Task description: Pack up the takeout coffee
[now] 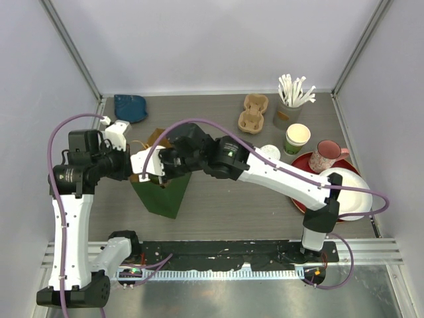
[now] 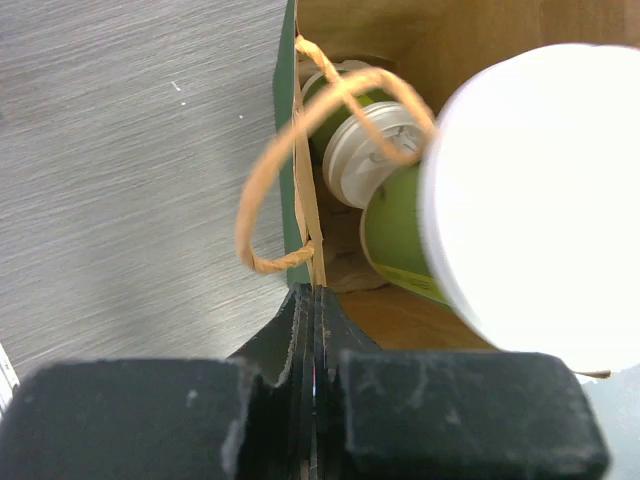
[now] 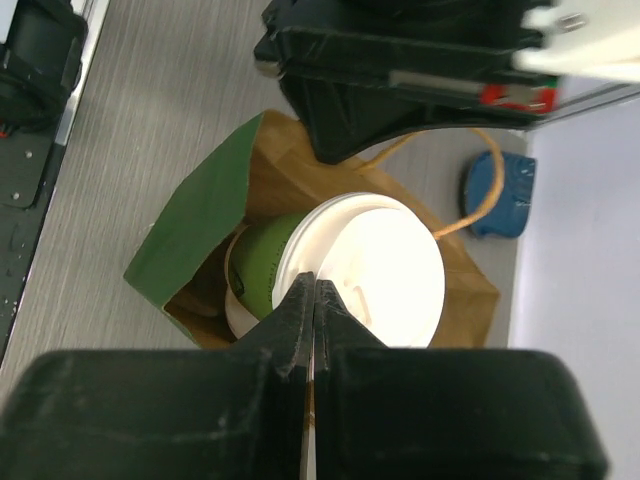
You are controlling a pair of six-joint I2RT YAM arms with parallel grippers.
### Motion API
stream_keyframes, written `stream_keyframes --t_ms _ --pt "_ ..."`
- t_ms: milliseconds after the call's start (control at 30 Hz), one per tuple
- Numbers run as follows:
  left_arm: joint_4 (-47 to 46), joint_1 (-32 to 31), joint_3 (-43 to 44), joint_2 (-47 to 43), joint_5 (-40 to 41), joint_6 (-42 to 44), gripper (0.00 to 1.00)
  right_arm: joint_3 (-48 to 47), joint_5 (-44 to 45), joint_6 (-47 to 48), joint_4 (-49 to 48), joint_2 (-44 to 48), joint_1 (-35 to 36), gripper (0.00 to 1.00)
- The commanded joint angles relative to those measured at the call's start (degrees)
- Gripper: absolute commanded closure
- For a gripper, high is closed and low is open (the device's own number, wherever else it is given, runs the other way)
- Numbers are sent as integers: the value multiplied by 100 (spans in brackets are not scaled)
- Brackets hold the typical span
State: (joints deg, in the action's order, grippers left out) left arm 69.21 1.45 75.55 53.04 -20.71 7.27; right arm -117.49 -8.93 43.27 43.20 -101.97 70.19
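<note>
A green paper bag (image 1: 162,195) with a brown inside stands open at the table's centre left. My left gripper (image 2: 315,292) is shut on the bag's rim (image 2: 290,120), just below the twine handle (image 2: 262,215). My right gripper (image 3: 313,285) is shut on the rim of a white lid (image 3: 380,270), and it holds that takeout coffee cup (image 2: 395,225) tilted in the bag's mouth. A second lidded cup (image 2: 365,150) lies deeper in the bag. From above, both grippers (image 1: 136,165) (image 1: 161,167) meet over the bag's top.
At the back right are a cardboard cup carrier (image 1: 253,112), a holder of white straws (image 1: 289,106), a stack of green cups (image 1: 297,139), a loose white lid (image 1: 270,152), a pink mug (image 1: 324,156) on a red plate (image 1: 305,164) and a white dish (image 1: 348,192). A blue object (image 1: 130,107) lies back left.
</note>
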Motion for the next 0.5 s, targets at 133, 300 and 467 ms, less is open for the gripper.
stream_keyframes --t_ms 133,300,467 --pt "-153 -22 -5 -92 -390 -129 100 191 -74 191 -303 -349 38 99" --pt "-153 -14 4 -100 -495 -164 100 411 -346 226 -321 -464 38 99" --pt "-197 -22 -66 -92 -522 -199 100 683 -732 165 -365 -551 30 99"
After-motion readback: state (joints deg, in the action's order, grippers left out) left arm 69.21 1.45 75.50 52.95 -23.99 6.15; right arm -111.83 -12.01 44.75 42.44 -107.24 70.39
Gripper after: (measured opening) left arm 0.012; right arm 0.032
